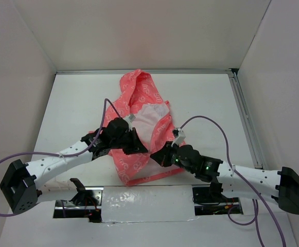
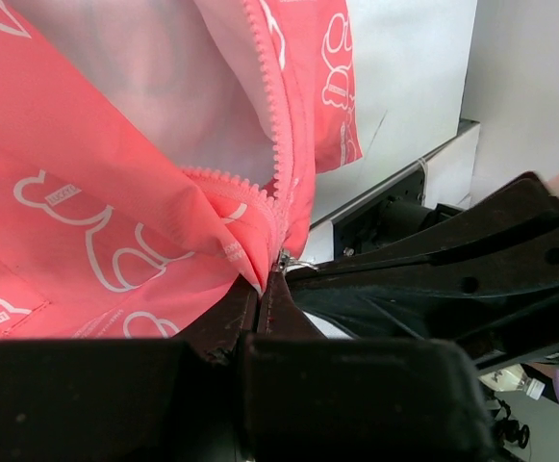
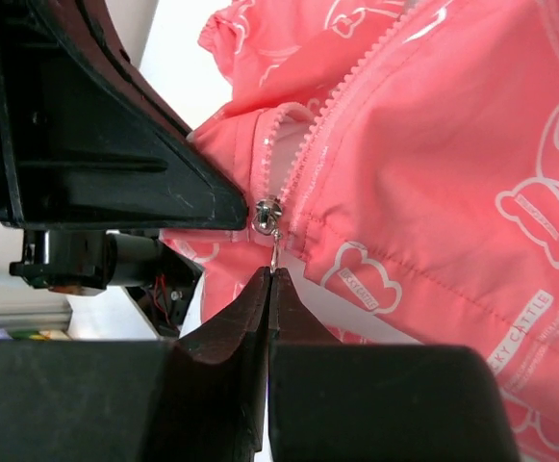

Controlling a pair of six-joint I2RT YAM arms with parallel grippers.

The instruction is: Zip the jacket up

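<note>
**A:** Where is the thin coral-pink jacket with the white outline print?

**B:** Spread on the white table just beyond the arms, hood at the far end. The front lies open, showing the whitish lining. The pink zipper teeth are unjoined.

**A:** And the grippers?

**B:** The left gripper is pinched tight on the fabric at the zipper's bottom end. The right gripper, just beside it, clamps the small metal pull tab hanging from the silver zipper slider.
</note>
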